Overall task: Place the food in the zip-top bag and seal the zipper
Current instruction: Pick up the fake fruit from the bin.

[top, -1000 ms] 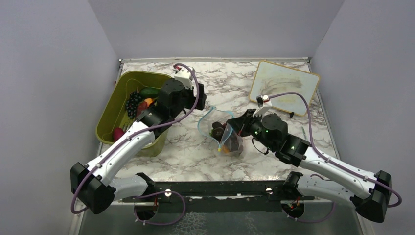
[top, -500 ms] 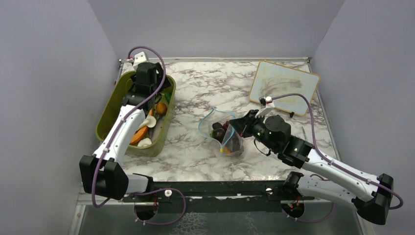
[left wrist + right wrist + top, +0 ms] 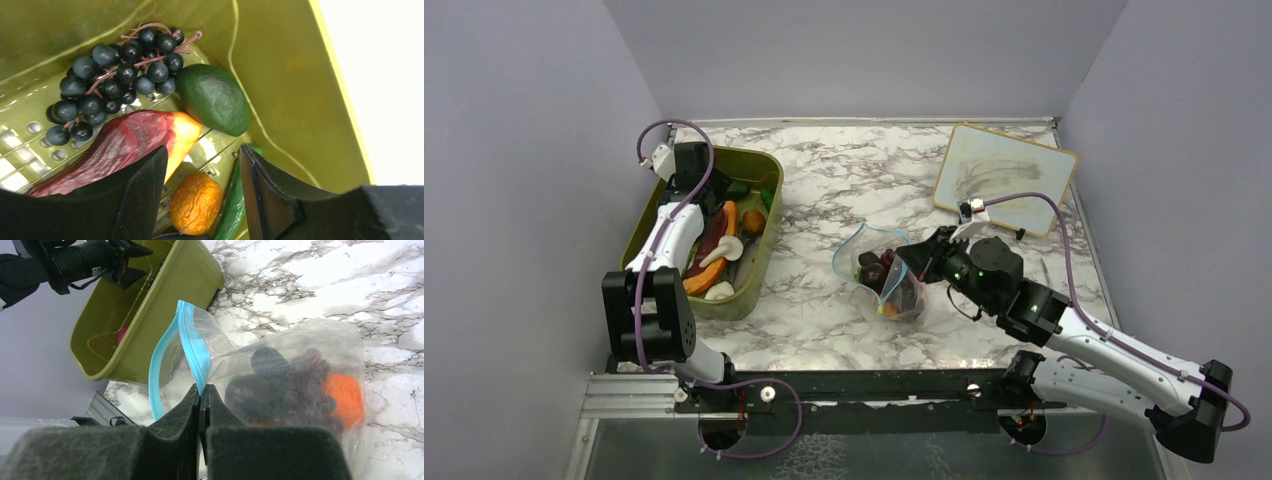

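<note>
Left gripper (image 3: 203, 155): inside the olive-green tub (image 3: 771, 225), fingers partly apart, nothing pinched. An orange round piece (image 3: 196, 202) lies in the gap between them; the grape bunch (image 3: 115, 75) lies just beyond the tips. Zip-top bag (image 3: 879, 275): right of the tub, well apart from it, mouth gaping, dark pieces and an orange chunk (image 3: 345, 397) inside. Right gripper (image 3: 202, 395): further right of the tub, fingers closed tight on the zipper (image 3: 192, 350).

We see two arms, the left arm (image 3: 667, 240) and the right arm (image 3: 1114, 350), built of white link shells and black joint housings, each trailing a looping mauve cable (image 3: 1064, 250). Small green lights (image 3: 953, 268) glow on the right arm, and the fingers (image 3: 142, 200) of the left gripper (image 3: 202, 150) are black with finely textured pads.
</note>
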You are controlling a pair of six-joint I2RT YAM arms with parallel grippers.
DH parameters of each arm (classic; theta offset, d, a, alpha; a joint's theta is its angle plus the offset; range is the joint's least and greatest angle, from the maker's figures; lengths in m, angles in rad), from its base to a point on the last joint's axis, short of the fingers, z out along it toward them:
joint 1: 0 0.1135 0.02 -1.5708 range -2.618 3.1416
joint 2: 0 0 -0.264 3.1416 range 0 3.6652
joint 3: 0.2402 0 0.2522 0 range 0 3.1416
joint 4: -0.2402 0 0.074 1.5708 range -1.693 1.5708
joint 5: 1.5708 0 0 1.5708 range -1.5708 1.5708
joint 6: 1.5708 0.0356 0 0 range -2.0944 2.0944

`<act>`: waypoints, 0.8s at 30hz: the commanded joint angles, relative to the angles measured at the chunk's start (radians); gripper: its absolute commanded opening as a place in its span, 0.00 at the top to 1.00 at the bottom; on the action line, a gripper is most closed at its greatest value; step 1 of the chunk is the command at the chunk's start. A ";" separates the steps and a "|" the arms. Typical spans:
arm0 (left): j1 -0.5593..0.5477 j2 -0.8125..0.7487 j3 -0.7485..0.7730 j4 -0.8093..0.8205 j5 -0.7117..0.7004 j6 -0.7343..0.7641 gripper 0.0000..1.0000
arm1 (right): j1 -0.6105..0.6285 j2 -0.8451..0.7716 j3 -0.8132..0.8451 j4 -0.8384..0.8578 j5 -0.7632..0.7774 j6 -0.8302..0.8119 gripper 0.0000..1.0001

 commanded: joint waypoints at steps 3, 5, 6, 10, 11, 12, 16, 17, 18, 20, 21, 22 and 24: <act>0.032 0.027 -0.032 0.156 -0.011 -0.114 0.40 | 0.005 -0.010 0.021 -0.001 0.005 0.010 0.99; 0.037 0.052 -0.027 0.167 -0.021 -0.127 0.38 | 0.005 -0.004 0.027 -0.004 -0.002 0.013 0.99; 0.040 0.066 -0.024 0.168 -0.020 -0.132 0.38 | 0.005 0.000 0.029 -0.009 -0.004 0.016 0.99; 0.060 0.120 -0.016 0.176 0.009 -0.162 0.36 | 0.005 0.006 0.044 -0.028 -0.002 0.019 0.99; 0.065 0.131 -0.017 0.187 0.017 -0.166 0.36 | 0.005 0.007 0.046 -0.031 0.000 0.019 0.99; 0.069 0.142 -0.018 0.207 0.031 -0.161 0.36 | 0.005 0.007 0.045 -0.032 0.002 0.020 0.99; 0.073 0.188 0.005 0.230 0.073 -0.129 0.34 | 0.005 0.016 0.050 -0.035 -0.002 0.028 0.99; 0.074 0.189 0.005 0.243 0.077 -0.125 0.33 | 0.006 0.019 0.050 -0.037 -0.004 0.031 0.99; 0.075 0.215 0.004 0.253 0.081 -0.124 0.33 | 0.005 0.021 0.051 -0.036 -0.005 0.034 0.99; 0.081 0.237 0.011 0.257 0.091 -0.128 0.32 | 0.005 0.025 0.049 -0.036 -0.007 0.041 0.99; 0.082 0.245 0.015 0.260 0.095 -0.128 0.32 | 0.005 0.027 0.047 -0.034 -0.010 0.042 0.99; 0.082 0.255 0.022 0.257 0.095 -0.127 0.32 | 0.006 0.029 0.048 -0.034 -0.011 0.043 0.99; 0.084 0.271 0.034 0.252 0.106 -0.125 0.32 | 0.006 0.031 0.050 -0.035 -0.011 0.042 0.99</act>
